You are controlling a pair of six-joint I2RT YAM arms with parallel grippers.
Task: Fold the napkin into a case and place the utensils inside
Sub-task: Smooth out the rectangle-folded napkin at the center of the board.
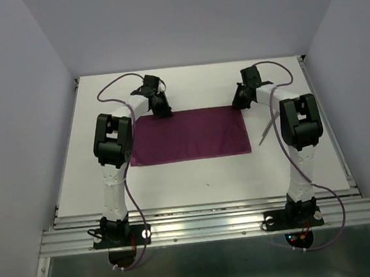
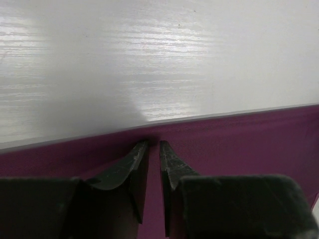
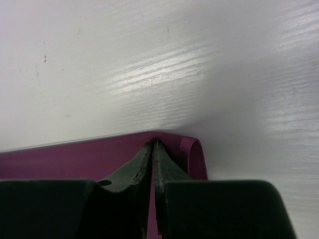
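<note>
Left gripper (image 2: 153, 145) jaws nearly closed, a thin gap, tips at the napkin's (image 1: 190, 135) far edge. Right gripper (image 3: 152, 145) jaws pinched on the far right corner, cloth curling beside them. Utensil (image 1: 265, 131) lies on the bench (image 1: 195, 177) right of the napkin.

Plum napkin (image 1: 190, 135) flat, rect., mid-table; silver utensils (image 1: 265, 131) just beside its right edge.

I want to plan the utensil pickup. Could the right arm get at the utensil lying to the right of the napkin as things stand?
Probably yes, once it lets go. The utensil lies on the table beside the right arm, partly under it and its cable. But the right tool is pinched on the napkin edge, so it must release first.
</note>
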